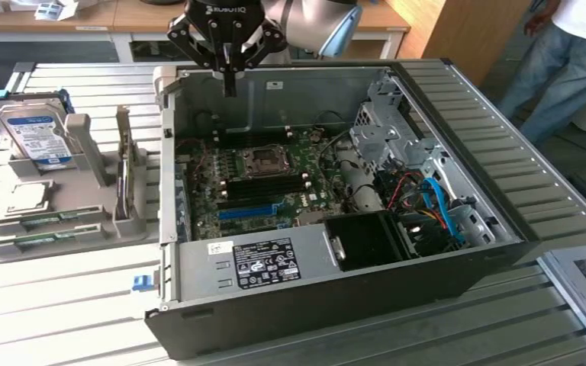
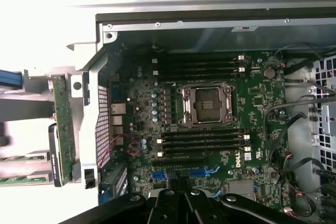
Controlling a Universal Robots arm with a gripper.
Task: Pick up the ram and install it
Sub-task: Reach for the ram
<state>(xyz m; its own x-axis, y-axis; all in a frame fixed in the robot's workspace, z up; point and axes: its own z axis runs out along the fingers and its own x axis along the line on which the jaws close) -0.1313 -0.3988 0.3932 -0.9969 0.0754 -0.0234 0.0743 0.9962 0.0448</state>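
Pressed together at the tips, the gripper (image 1: 230, 85) hangs point-down over the open computer case (image 1: 497, 229), above its far edge in the exterior view, and pinches nothing. Its black fingers (image 2: 169, 203) show in the wrist view over the motherboard (image 2: 252, 98), which lies flat in the case. A square processor socket (image 2: 203, 105) sits there between banks of black memory slots (image 2: 202, 143) with white latches.

The ram stick (image 1: 54, 219) is well apart from the gripper, on the grey holder (image 1: 79, 145). The holder stands on the slatted tabletop (image 1: 69, 305) beside the case, on the exterior view's left. The stick sits in a narrow grey channel at the holder's near corner. It is a slim, long strip of green circuit board with pale patches along its length; finer detail is too small to tell. A second ram stick (image 1: 40, 242) of the same look lies parallel and just beside it, closer to the holder's near edge. Which of the two the task means cannot be told.

On the same holder a hard drive (image 1: 33, 133) stands upright toward the far edge and a square processor chip (image 1: 28, 200) lies flat behind the sticks. A larger expansion card (image 1: 122, 179) stands on edge along the side nearest the case.
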